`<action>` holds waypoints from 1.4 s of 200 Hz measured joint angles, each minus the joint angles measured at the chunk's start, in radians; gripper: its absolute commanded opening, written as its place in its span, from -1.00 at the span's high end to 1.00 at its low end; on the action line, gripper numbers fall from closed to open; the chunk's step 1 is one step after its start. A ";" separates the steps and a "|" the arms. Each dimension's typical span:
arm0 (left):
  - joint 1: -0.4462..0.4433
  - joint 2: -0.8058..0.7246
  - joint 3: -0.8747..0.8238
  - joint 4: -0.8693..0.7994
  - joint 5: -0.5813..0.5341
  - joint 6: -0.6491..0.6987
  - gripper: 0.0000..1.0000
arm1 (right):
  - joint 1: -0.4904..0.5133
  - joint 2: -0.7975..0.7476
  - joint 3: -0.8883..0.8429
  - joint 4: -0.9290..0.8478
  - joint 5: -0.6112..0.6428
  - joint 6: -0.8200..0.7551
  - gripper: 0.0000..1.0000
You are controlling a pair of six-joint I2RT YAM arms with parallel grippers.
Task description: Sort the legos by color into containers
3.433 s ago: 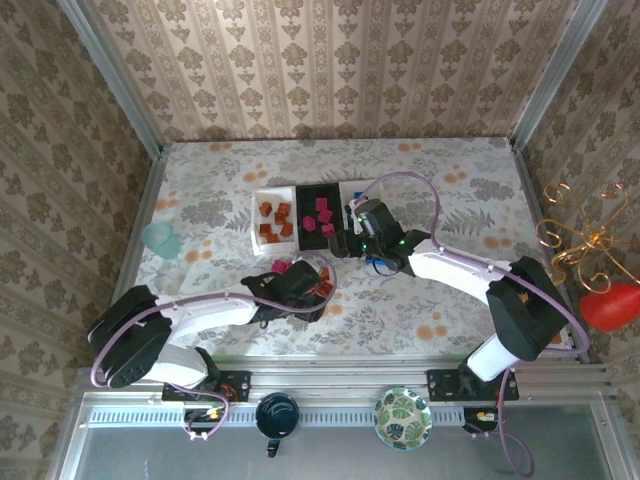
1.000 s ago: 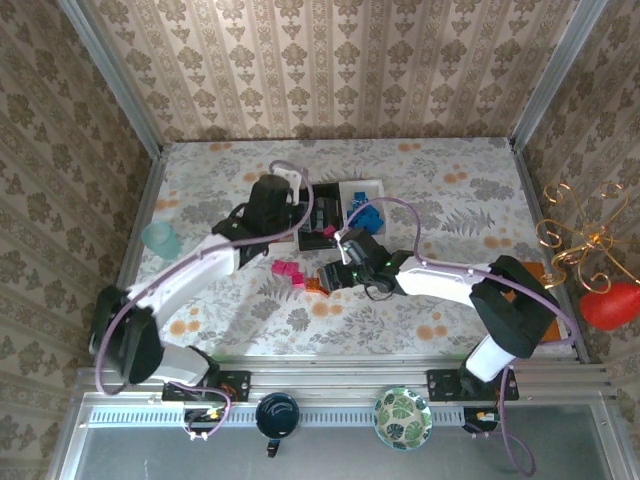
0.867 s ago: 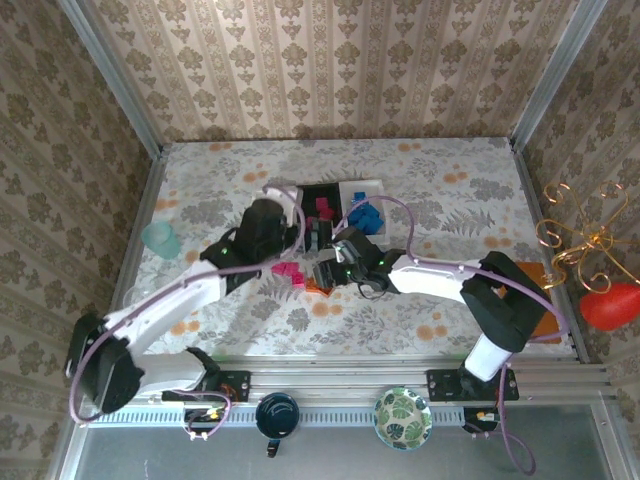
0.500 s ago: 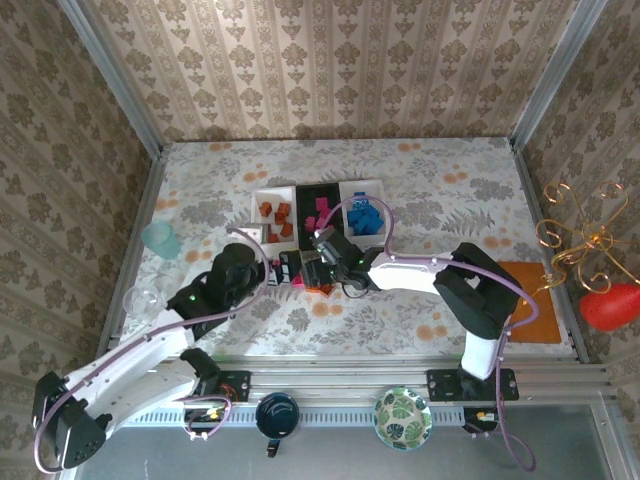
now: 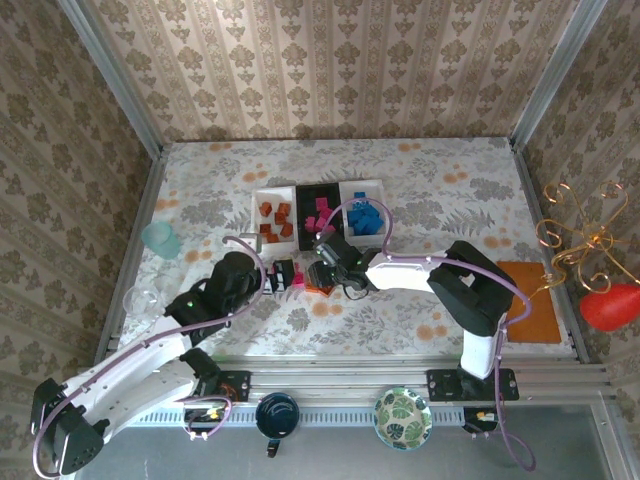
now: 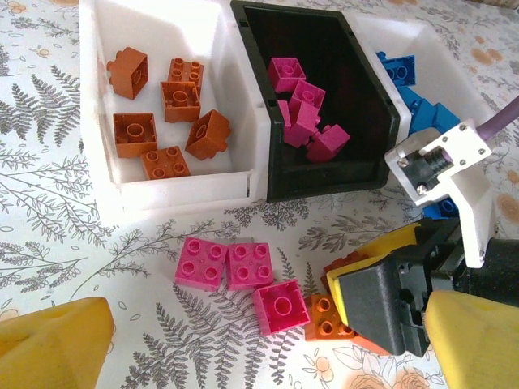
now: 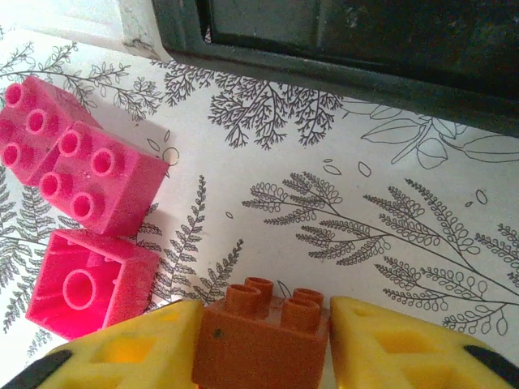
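Right wrist view: right claw (image 7: 261,365) is closing on an orange brick (image 7: 263,324) from both sides, on the bench (image 7: 389,203) just nearside of the black tray (image 7: 324,73), around the bench's middle. Left claw (image 6: 266,344) gapes wide close by, so lifting now risks an arm clash. Pink bricks (image 7: 81,174) just beside could get dragged too.

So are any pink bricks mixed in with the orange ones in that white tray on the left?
No, that white tray holds orange bricks alone, none pink.
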 measured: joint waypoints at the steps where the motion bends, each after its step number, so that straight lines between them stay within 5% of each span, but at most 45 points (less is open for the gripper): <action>1: 0.000 0.000 0.000 0.000 0.000 0.000 -1.00 | 0.000 0.000 0.000 0.001 0.000 0.000 0.21; 92: 0.000 -0.134 -0.034 -0.108 -0.073 -0.017 -1.00 | -0.026 -0.169 0.067 -0.024 -0.086 -0.108 0.38; 170: 0.000 -0.198 -0.060 -0.184 -0.084 -0.052 -1.00 | -0.056 0.185 0.553 -0.034 -0.138 -0.144 0.36; 188: 0.000 -0.199 -0.067 -0.191 -0.083 -0.060 -1.00 | -0.074 0.286 0.663 -0.054 -0.150 -0.143 0.25; 212: 0.000 -0.199 -0.079 -0.198 -0.079 -0.067 -1.00 | -0.090 0.380 0.787 -0.089 -0.159 -0.140 -0.18; 253: 0.000 -0.199 -0.081 -0.208 -0.075 -0.068 -1.00 | -0.095 0.395 0.815 -0.087 -0.180 -0.132 -0.26; 280: 0.000 -0.199 -0.081 -0.207 -0.072 -0.068 -1.00 | -0.095 0.300 0.681 -0.061 -0.195 -0.131 -0.28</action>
